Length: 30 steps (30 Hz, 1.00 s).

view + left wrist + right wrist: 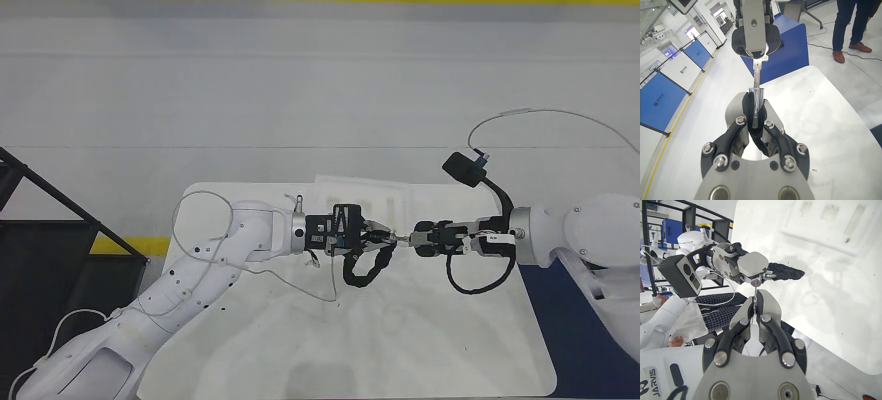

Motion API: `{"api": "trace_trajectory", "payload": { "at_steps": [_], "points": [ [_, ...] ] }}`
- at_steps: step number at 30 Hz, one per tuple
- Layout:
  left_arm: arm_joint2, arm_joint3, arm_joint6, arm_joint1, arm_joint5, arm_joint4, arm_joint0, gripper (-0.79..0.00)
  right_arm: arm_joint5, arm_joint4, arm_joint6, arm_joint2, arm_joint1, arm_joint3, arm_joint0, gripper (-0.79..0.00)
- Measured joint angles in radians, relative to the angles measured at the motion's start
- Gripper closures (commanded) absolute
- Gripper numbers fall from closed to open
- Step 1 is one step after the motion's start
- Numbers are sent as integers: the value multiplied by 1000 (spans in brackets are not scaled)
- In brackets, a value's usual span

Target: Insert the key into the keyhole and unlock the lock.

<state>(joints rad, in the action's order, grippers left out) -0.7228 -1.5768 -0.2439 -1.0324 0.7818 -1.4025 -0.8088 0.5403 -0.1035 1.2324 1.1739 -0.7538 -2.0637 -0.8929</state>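
above white table [400, 340], key [757, 75] meets lock [756, 101]; keyhole [755, 282] faces right wrist view.

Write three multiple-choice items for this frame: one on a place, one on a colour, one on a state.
1. Where is the tip of the flat silver metal key?
A. at the keyhole end of the shiny chrome cylinder lock
B. hanging in free air
C. tucked under an arm

2. What colour is the braided cable on the lock?
A. red
B. black
C. yellow

3. The left pincer is:
A. open and empty
B. shut on the key
C. shut on the lock

Answers:
1 A: in the left wrist view the blade meets the end of the cylinder.
2 B: in the right wrist view the cable beside the cylinder is black.
3 C: its pads clamp the cylinder, while the right pincer holds the key.
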Motion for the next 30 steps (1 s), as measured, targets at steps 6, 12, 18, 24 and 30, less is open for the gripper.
{"api": "trace_trajectory", "payload": {
  "at_steps": [6,12,18,24,30],
  "points": [
    [-6,3,5,-6,9,-4,-2,0,0,-2,-6,-21,-2,4,13,0],
    [-12,3,6,-13,15,-7,-4,0,0,1,-10,-43,-5,14,27,0],
    [-19,5,2,-18,21,-12,-9,0,0,-6,-19,-56,-7,22,34,-785],
    [-31,19,-16,-23,45,26,-17,0,-89,-30,-32,-51,-10,22,41,-785],
    [-64,50,-24,-20,142,106,-12,0,-370,-19,-51,-17,-7,27,31,-785]
  ]
}}
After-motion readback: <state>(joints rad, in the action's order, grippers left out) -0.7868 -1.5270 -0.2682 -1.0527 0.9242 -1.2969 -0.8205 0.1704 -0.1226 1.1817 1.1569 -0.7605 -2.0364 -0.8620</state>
